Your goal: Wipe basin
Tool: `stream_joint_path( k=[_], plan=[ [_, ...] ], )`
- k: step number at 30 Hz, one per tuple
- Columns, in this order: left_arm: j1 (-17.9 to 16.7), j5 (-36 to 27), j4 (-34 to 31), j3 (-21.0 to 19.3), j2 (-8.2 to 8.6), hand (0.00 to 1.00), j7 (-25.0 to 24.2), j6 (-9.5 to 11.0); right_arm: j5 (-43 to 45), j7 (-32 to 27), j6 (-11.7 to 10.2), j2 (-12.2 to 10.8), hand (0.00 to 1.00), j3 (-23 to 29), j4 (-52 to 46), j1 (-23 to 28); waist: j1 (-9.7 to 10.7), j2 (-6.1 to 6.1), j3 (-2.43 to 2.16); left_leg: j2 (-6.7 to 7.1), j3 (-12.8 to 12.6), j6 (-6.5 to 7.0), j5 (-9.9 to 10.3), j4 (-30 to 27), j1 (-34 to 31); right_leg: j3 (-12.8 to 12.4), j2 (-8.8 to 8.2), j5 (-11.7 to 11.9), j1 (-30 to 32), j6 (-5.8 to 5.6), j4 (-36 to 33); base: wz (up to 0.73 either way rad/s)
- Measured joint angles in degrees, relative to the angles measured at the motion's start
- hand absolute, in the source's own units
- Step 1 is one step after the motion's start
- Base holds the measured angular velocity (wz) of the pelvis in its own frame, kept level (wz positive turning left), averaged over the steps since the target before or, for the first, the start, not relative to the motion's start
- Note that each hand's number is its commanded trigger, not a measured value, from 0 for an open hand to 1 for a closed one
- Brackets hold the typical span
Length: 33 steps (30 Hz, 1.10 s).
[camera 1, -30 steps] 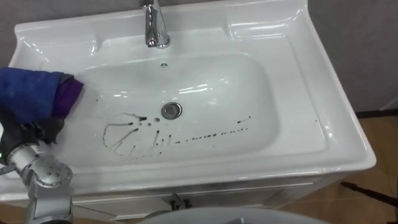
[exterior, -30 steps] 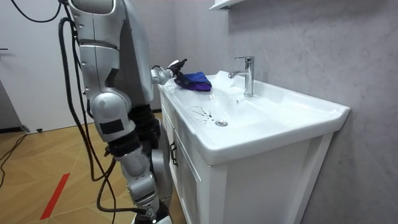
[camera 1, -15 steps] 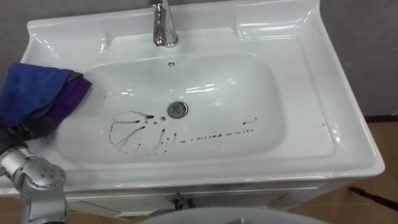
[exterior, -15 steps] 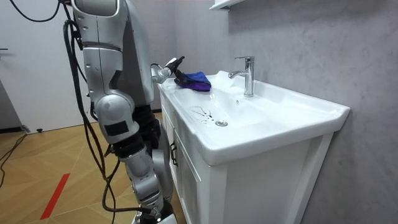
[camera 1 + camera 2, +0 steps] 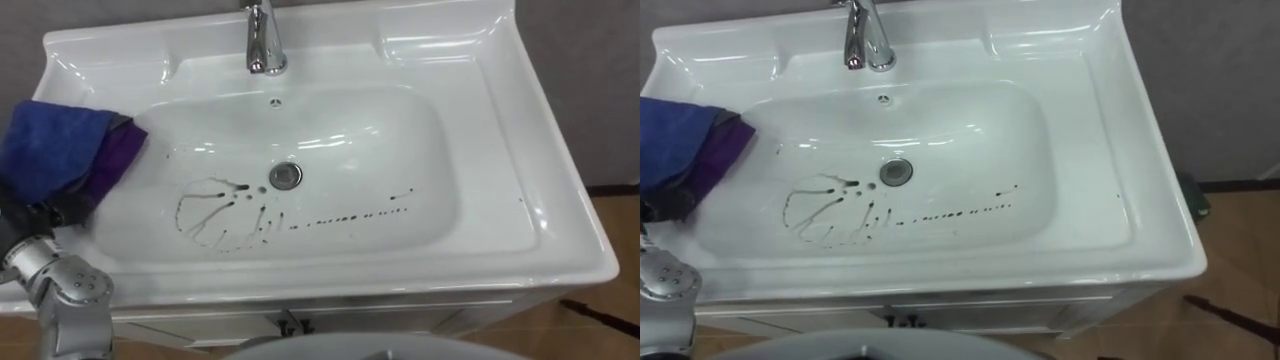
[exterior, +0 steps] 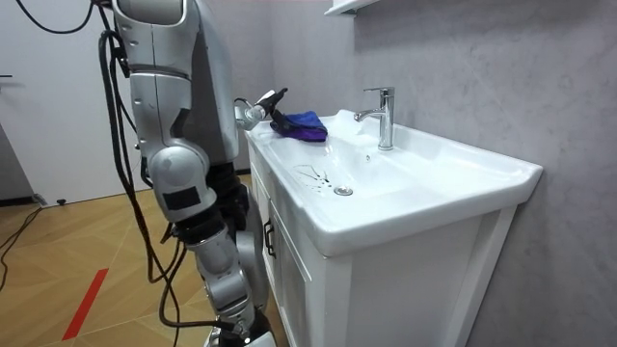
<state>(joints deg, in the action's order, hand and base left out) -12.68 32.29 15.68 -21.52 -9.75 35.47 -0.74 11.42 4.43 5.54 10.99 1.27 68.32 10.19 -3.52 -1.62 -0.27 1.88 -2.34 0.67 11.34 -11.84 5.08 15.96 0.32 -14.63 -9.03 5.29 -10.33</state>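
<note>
The white basin (image 5: 520, 150) has dark scribbled stains (image 5: 225, 215) left of its drain (image 5: 285, 176) and a dotted dark streak (image 5: 350, 215) to the right of it. A blue and purple cloth (image 5: 60, 150) lies over the basin's left rim, bunched beside my left hand (image 5: 62, 208). The hand's dark fingers curl at the cloth's lower edge and are partly hidden under it. In the room view the cloth (image 6: 301, 123) rests at the basin's far corner with my left hand (image 6: 258, 108) behind it. I stand upright at the cabinet's front.
A chrome tap (image 5: 262, 40) stands at the middle of the back rim. The basin sits on a white cabinet (image 6: 289, 280) against a grey wall. Wooden floor (image 5: 610, 270) shows to the right of the cabinet.
The eye view shifted a little between one second and half a second ago. My left hand rose slightly in the room view and is still moving, while the cloth stayed in place.
</note>
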Motion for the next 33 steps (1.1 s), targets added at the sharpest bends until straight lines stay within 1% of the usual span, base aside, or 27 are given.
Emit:
stream_joint_path(
  k=[2,3,6,7,9,10,15,19,23,26,28,33],
  plan=[
    [-0.2,0.1,0.0,0.0,0.00,0.00,0.0,-0.4,0.0,0.0,0.0,0.0,0.00,0.0,-0.2,0.1,0.2,0.03,-0.01,0.01,0.0,0.00,0.0,0.0,0.0,0.0,0.00,0.0,0.0,0.00,0.1,0.00],
    [-0.3,0.5,0.0,0.0,0.00,0.00,0.0,-0.6,0.0,0.0,0.0,0.0,0.00,0.0,-0.3,0.3,0.3,0.22,-0.11,0.01,0.0,0.00,0.0,0.0,-0.1,0.0,0.01,0.0,0.0,0.00,0.2,0.00],
    [-0.4,4.0,0.0,0.1,0.00,0.00,0.0,-0.7,0.2,0.1,0.1,0.0,0.00,0.0,-1.0,1.0,0.4,0.44,-0.16,0.12,0.7,0.00,0.0,-0.2,-0.4,0.1,0.03,0.0,0.0,0.00,0.4,0.04],
    [-0.5,5.0,0.0,0.3,0.00,0.00,0.0,-0.7,0.2,0.2,0.1,0.0,0.00,0.0,-1.3,1.3,0.4,0.80,-0.09,0.49,0.8,0.00,0.0,-0.3,-0.4,0.3,0.01,0.0,0.0,0.00,0.5,0.07],
    [-0.6,5.6,0.1,1.1,0.00,0.00,-0.1,-0.7,0.2,0.4,0.2,0.0,0.00,0.0,-1.2,1.4,0.6,0.92,-0.10,0.54,0.6,0.00,0.0,-0.4,-0.4,0.2,0.00,0.0,0.0,0.00,0.5,0.02],
    [-0.7,5.6,0.1,1.6,0.00,0.00,-0.2,-0.8,0.1,0.6,0.2,0.0,0.00,0.0,-1.2,1.4,0.5,1.17,0.00,0.54,0.6,0.00,0.0,-0.4,-0.4,0.0,0.03,0.0,0.1,0.00,0.5,0.00],
    [-0.5,6.2,-0.8,2.7,-0.02,0.00,-1.4,-1.3,0.1,0.7,0.2,0.1,0.00,0.0,-1.2,1.7,0.7,1.32,0.01,0.54,0.6,0.00,0.0,-0.5,-0.3,-0.2,0.04,0.0,0.1,0.00,0.5,0.00],
    [-0.5,6.1,-1.3,2.7,-0.06,0.00,-1.5,-1.5,0.1,0.7,0.2,0.1,0.00,-0.1,-1.2,1.6,1.6,1.68,0.06,0.57,0.6,0.00,0.0,-0.7,-0.4,-0.2,0.01,0.0,0.0,0.00,0.4,0.00],
    [0.8,6.2,-1.9,3.1,-0.13,0.00,-1.5,-1.5,0.2,0.7,0.2,0.1,0.00,0.0,-0.7,1.9,1.9,1.75,0.19,0.54,0.6,0.00,0.0,-0.9,-0.4,-0.2,0.01,0.0,0.0,0.00,0.4,0.00],
    [1.5,8.4,-3.4,3.7,-0.13,0.00,-1.9,-1.5,0.2,0.6,0.3,0.1,0.00,0.0,-1.6,3.1,1.9,1.85,0.24,0.56,0.9,0.00,0.0,-0.9,-0.5,-0.2,0.00,0.0,0.0,0.00,0.3,0.00],
    [2.0,10.4,-4.0,3.6,-0.15,0.00,-2.4,-1.7,0.2,0.6,0.3,0.1,0.00,0.0,-1.8,3.6,1.8,1.94,0.22,0.55,0.8,0.00,0.0,-0.9,-0.6,-0.2,0.00,0.0,0.0,0.00,0.3,0.00],
    [2.3,11.2,-4.0,3.6,-0.15,0.00,-2.4,-2.1,0.1,0.2,0.5,0.1,0.00,-0.1,-1.8,3.9,1.8,2.16,0.11,0.54,0.6,0.00,0.0,-0.9,-0.6,-0.3,0.01,0.0,0.0,0.00,0.3,0.00]
  ],
)
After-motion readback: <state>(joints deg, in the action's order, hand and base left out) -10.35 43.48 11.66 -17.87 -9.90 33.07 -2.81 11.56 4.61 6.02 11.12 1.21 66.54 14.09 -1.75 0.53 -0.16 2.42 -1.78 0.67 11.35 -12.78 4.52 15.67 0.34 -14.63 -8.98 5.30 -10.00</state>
